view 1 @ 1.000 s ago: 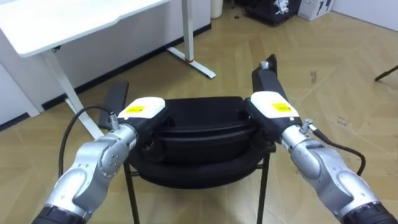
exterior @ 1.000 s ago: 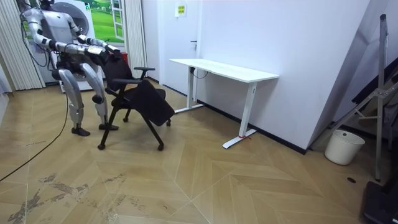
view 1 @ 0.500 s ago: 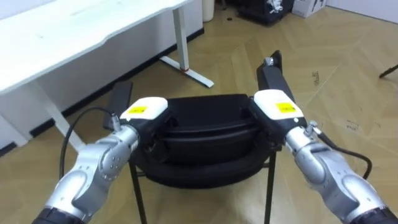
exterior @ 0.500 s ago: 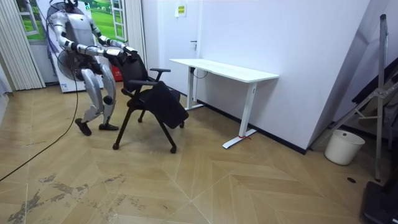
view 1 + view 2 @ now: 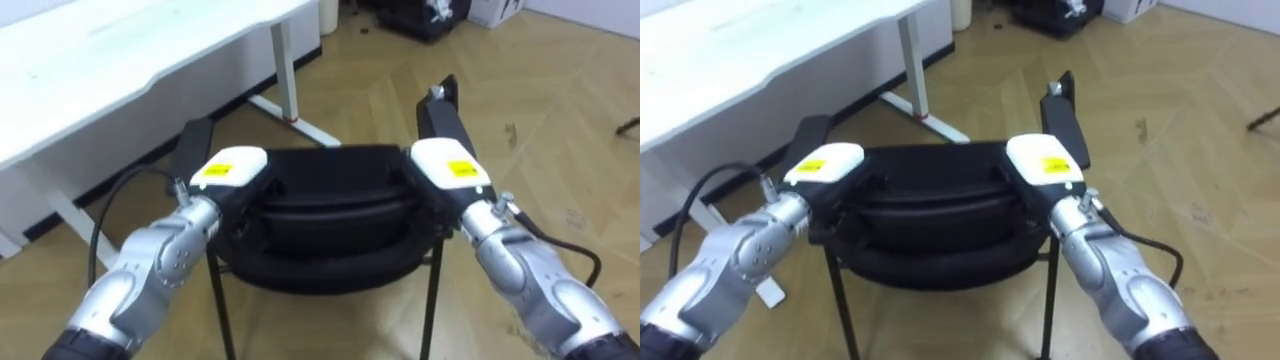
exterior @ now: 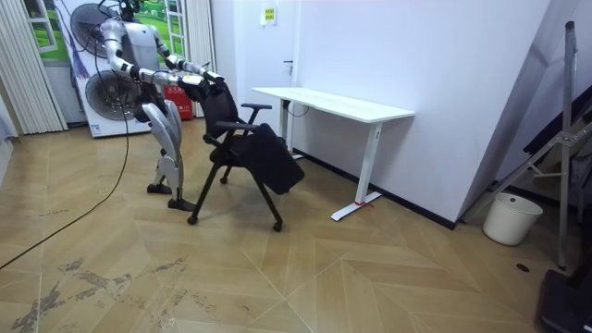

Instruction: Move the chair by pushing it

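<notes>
At the chair (image 5: pixel 335 215) back's top corners sit the left robot hand (image 5: pixel 228 170) and right robot hand (image 5: pixel 448 168); clasped or spread, I cannot tell. The table (image 5: pixel 110 50) edge runs close at far left, with open floor (image 5: pixel 560 110) to the right.

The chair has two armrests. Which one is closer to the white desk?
The left armrest: it lies right beside the white desk, while the right armrest sticks out over the wooden floor, away from the desk.
</notes>
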Motion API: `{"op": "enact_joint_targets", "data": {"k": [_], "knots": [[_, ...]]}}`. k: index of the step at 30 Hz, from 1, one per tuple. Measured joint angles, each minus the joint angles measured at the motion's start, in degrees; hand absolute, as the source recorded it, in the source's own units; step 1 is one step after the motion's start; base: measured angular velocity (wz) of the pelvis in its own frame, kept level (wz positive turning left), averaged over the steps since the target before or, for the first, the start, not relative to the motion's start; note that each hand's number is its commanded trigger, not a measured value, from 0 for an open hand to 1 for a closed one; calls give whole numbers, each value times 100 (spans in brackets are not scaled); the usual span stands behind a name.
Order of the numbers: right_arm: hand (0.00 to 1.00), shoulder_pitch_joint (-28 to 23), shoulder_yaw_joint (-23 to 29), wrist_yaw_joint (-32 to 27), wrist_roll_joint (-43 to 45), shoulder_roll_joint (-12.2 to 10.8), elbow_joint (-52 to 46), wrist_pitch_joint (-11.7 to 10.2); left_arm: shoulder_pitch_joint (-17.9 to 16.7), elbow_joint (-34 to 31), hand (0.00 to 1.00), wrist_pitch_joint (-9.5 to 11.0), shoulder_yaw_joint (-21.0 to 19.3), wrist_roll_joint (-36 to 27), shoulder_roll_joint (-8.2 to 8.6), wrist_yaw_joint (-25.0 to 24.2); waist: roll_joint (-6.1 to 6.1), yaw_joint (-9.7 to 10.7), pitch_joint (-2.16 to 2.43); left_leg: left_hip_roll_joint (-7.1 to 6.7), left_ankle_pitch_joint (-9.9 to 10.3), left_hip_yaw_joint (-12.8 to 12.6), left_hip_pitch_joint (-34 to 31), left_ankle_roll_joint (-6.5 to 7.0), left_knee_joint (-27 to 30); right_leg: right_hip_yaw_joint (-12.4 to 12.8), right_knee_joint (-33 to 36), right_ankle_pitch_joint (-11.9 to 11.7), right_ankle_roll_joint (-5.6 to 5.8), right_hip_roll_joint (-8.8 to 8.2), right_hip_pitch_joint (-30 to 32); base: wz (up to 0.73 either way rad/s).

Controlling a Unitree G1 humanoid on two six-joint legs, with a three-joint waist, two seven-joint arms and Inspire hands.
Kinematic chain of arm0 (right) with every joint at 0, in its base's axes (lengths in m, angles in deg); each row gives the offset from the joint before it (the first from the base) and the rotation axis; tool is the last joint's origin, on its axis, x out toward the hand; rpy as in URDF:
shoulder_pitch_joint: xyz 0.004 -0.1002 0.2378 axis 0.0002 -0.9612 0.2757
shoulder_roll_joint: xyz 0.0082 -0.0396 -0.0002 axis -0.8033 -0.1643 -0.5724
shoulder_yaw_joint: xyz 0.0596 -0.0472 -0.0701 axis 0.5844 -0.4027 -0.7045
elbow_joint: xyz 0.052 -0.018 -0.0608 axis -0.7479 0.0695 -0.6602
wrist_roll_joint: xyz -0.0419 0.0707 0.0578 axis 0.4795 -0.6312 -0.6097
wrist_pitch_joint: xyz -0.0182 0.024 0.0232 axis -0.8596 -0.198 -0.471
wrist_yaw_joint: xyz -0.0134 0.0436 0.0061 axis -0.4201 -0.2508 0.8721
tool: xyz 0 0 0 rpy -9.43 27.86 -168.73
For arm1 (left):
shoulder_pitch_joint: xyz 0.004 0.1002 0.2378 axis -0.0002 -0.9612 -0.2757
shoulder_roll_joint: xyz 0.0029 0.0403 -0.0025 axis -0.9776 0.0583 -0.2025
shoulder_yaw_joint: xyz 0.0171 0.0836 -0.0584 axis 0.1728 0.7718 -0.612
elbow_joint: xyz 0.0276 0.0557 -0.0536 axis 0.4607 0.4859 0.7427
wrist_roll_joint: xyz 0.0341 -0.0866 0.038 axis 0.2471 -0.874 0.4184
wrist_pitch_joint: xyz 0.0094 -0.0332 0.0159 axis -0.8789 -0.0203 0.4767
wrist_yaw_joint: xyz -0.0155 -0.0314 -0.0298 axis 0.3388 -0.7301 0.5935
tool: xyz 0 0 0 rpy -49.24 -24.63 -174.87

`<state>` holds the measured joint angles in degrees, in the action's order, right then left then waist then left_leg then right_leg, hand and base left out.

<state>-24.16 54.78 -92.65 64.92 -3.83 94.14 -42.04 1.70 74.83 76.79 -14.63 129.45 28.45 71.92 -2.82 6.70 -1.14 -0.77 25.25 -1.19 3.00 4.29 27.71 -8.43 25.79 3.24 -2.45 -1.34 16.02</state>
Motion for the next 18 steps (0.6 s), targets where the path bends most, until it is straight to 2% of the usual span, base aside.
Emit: {"op": "enact_joint_targets", "data": {"k": [2, 4, 6, 7, 8, 10, 11, 12, 13, 15, 16, 17, 18], "knots": [[100, 64, 0, 31, -38, 2, -10, 71, 93, 3, 100, -16, 2, 5, -6, 0, -10, -84, 9, 123, -15, 1, 84, -81, -144, -93, 7, 54, -90, 93, -36, -5], [100, 154, -6, 120, -61, -3, -31, 137, 183, 2, 100, -44, 12, 5, -42, -1, -4, -87, 11, 225, -23, -15, 144, -164, -224, -189, 36, 185, -151, 147, -68, 7], [100, 226, -5, 252, -59, -47, -32, 203, 212, 1, 100, -70, 5, 62, -44, -1, 22, -100, 22, 340, -34, -193, 252, -217, -153, -257, 222, 459, -220, 188, -125, 6], [100, 225, -6, 256, -47, -61, -32, 209, 209, 1, 100, -77, 6, 62, -45, -2, 24, -109, 23, 374, -31, -237, 275, -229, -69, -268, 267, 533, -240, 208, -156, 0], [100, 225, -7, 286, -33, -87, -33, 223, 207, 3, 100, -84, 3, 62, -58, -12, 31, -137, 21, 474, -25, -353, 266, -302, 165, -278, 341, 644, -287, 259, -231, -5], [100, 224, -6, 359, -32, -98, -39, 242, 207, 5, 100, -72, 4, 62, -76, -20, 44, -193, 12, 622, -43, -410, 176, -339, 687, -315, 452, 844, -351, 338, -363, 0], [100, 225, -6, 389, -59, -97, -37, 246, 204, 7, 100, -60, 1, 62, -79, -15, 94, -235, 8, 723, -147, -480, 37, -524, 1190, -334, 510, 977, -397, 356, -428, 4], [100, 225, -5, 400, -71, -96, -34, 249, 197, 10, 100, -53, 0, 62, -78, -9, 118, -248, -2, 758, -223, -483, -33, -634, 1402, -355, 540, 1035, -418, 358, -479, 15], [100, 224, -8, 415, -90, -97, -15, 252, 182, 15, 100, -36, 0, 59, -79, 21, 165, -231, -21, 849, -414, -499, -137, -745, 1748, -421, 539, 1136, -450, 359, -600, 26], [100, 209, -11, 428, -104, -103, -9, 269, 150, 38, 100, 8, -1, 46, -74, 133, 266, -272, -41, 930, -920, -509, -301, -739, 2207, -438, 393, 1220, -526, 403, -840, 16], [100, 207, -11, 427, -101, -108, -6, 272, 136, 37, 100, 7, -2, 47, -70, 154, 285, -294, -48, 948, -1029, -494, -361, -740, 2312, -432, 342, 1230, -543, 406, -893, 8], [100, 206, -11, 411, -102, -95, -7, 272, 133, 38, 100, 7, -2, 54, -57, 195, 324, -305, -63, 1017, -1014, -486, -496, -724, 2408, -442, 260, 1254, -574, 412, -980, 11], [100, 211, -9, 391, -106, -74, -7, 285, 131, 55, 100, 0, -2, 78, -8, 266, 353, -359, -62, 1083, -886, -487, -726, -684, 2398, -464, 245, 1289, -614, 407, -1017, 8]]}}
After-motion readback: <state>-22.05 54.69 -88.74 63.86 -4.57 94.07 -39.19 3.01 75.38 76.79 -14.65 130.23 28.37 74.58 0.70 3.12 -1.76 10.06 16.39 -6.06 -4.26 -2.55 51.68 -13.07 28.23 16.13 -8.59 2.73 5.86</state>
